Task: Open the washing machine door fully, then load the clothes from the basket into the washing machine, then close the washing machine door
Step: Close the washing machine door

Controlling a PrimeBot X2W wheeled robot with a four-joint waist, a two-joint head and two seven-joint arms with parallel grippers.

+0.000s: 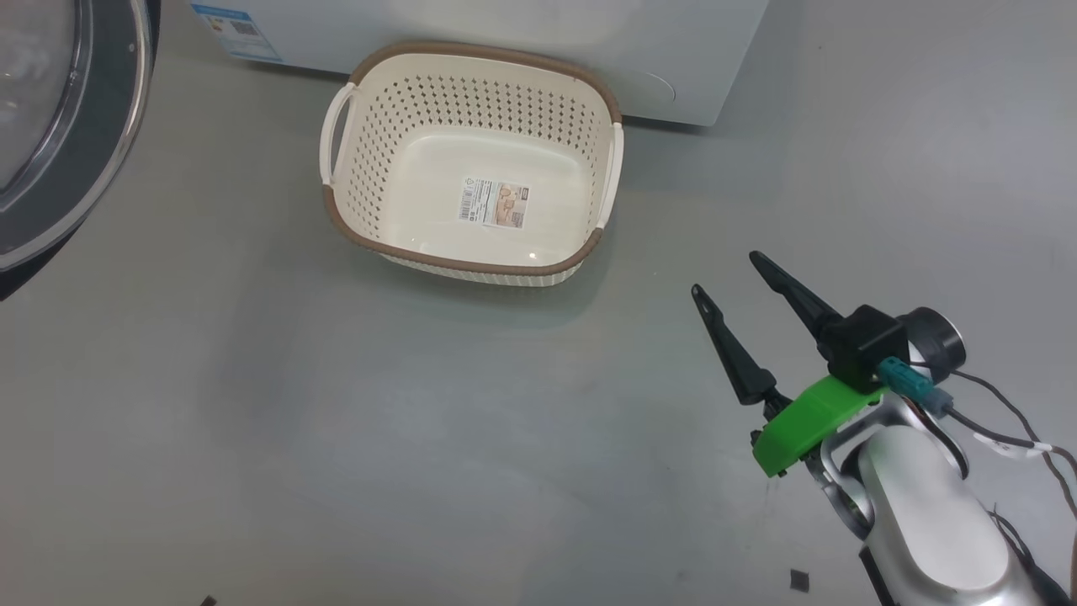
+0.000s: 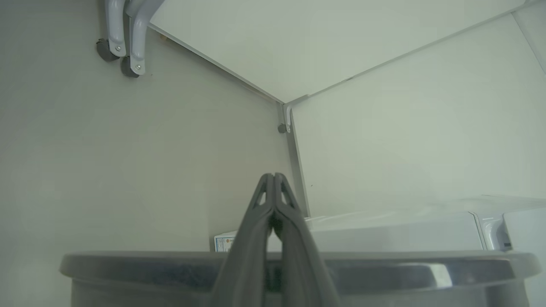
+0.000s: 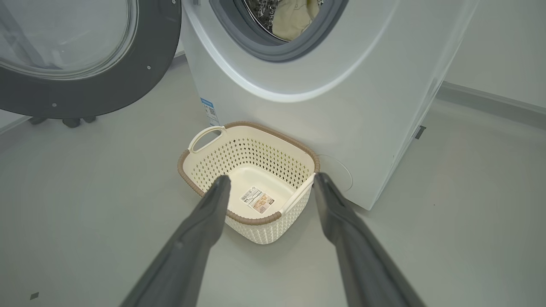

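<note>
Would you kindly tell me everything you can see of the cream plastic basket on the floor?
The small rounded-rectangular cream plastic basket stands upright on the grey floor, close before the white washing machine; whether they touch I cannot tell. Its sides are perforated with small holes, its rim is brown with a woven look, and a white handle sits on each of two opposite sides. It is empty: the smooth bottom bears just a printed label. Nothing grips it.
</note>
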